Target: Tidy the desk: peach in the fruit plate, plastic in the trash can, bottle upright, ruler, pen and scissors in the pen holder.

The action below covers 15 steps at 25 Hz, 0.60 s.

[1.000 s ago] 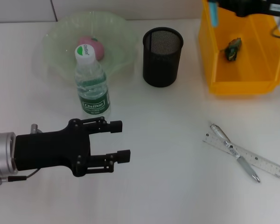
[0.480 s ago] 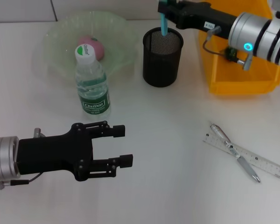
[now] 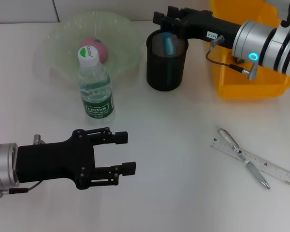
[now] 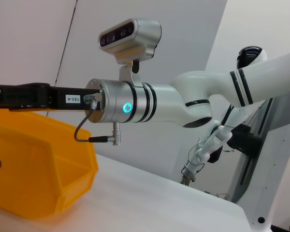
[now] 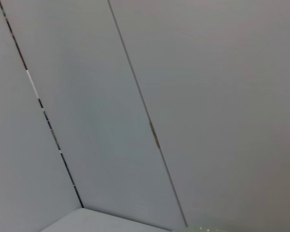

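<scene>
My right gripper (image 3: 166, 21) is open just above the black mesh pen holder (image 3: 166, 72). The teal scissors (image 3: 168, 47) stand inside the holder, free of the fingers. The silver pen (image 3: 241, 157) lies across the clear ruler (image 3: 266, 166) on the table at the right. The pink peach (image 3: 94, 48) sits in the green fruit plate (image 3: 53, 38). The water bottle (image 3: 95, 92) stands upright in front of the plate. My left gripper (image 3: 128, 152) is open and empty, low at the left front.
The yellow trash bin (image 3: 232, 82) stands at the back right, partly covered by my right arm; its inside is partly hidden. It also shows in the left wrist view (image 4: 34, 169). The right wrist view shows mostly wall.
My right gripper carried the teal scissors from over the yellow bin to the pen holder and let them go; they now sit inside it. My left gripper barely moved.
</scene>
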Each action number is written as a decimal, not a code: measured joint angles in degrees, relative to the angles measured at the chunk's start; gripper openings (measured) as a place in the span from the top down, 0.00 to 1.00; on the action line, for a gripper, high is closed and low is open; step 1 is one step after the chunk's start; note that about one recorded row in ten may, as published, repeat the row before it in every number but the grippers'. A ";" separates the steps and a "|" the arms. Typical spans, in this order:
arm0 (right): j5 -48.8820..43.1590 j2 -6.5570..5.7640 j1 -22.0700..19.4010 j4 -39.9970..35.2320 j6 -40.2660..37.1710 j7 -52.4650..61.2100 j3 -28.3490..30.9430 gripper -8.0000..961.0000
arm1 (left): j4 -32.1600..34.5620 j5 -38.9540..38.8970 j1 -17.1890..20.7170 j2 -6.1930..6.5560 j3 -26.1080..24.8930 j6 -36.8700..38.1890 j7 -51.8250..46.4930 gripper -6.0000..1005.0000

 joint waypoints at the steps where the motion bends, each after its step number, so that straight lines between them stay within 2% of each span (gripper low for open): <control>1: 0.01 -0.12 -0.62 -0.75 -1.48 0.66 0.04 0.61 | 0.00 0.01 0.00 0.00 0.00 0.02 0.00 0.26; 2: 0.00 -0.27 -2.52 -3.86 -6.03 3.29 0.07 0.57 | 0.00 0.01 0.00 0.00 0.00 0.02 0.00 0.26; 3: 0.00 -0.27 -2.52 -3.86 -6.03 3.29 0.07 0.54 | 0.00 0.01 -0.03 -0.04 0.00 0.05 0.00 0.26; 7: -1.30 -0.61 -8.43 -16.10 -15.33 12.57 -2.13 0.42 | 0.00 0.01 0.04 -0.06 0.00 0.07 0.07 0.26; 10: -6.06 -1.70 -13.49 -29.66 -20.03 23.25 -7.95 0.42 | 0.01 0.01 0.04 -0.07 0.00 0.09 0.10 0.26; 12: -12.59 -2.39 -16.14 -39.25 -23.56 30.57 -10.88 0.42 | 0.00 0.01 0.03 -0.09 0.00 0.10 0.10 0.26; 15: -23.09 -2.20 -17.86 -50.09 -30.61 37.21 -11.18 0.42 | 0.00 0.01 0.02 -0.09 0.00 0.10 0.10 0.26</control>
